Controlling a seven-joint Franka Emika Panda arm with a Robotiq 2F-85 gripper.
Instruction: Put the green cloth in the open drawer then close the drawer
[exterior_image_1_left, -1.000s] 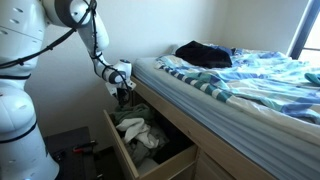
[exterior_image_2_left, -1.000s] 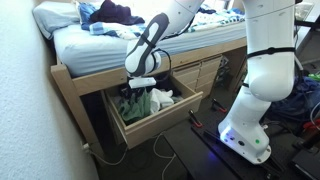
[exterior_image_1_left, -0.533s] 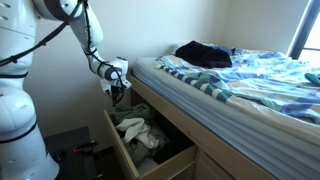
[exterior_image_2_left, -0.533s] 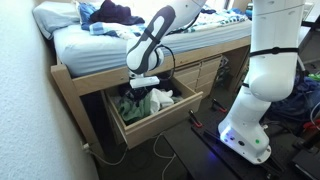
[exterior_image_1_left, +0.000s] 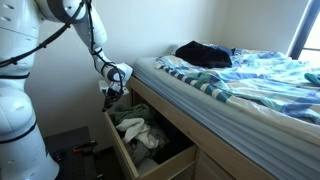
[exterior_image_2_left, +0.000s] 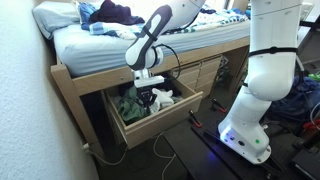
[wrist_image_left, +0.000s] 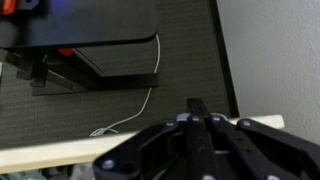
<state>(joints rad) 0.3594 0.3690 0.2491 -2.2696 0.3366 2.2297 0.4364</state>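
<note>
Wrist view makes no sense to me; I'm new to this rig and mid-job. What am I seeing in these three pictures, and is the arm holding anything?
The machine is one white robot arm with a two-finger gripper at its end. Both exterior views come from cameras standing in the room, at different places. They show the gripper hanging at the open drawer under the bed. In the drawer lie the green cloth and a white cloth.

The wrist view comes from a camera on the arm, looking past the gripper. The dark shape at the bottom is the gripper itself. The pale strip is a wooden edge, and above it is dark floor with a cable.

The green cloth appears to be held. The jaws are shut. The drawer is not yet closed.
</note>
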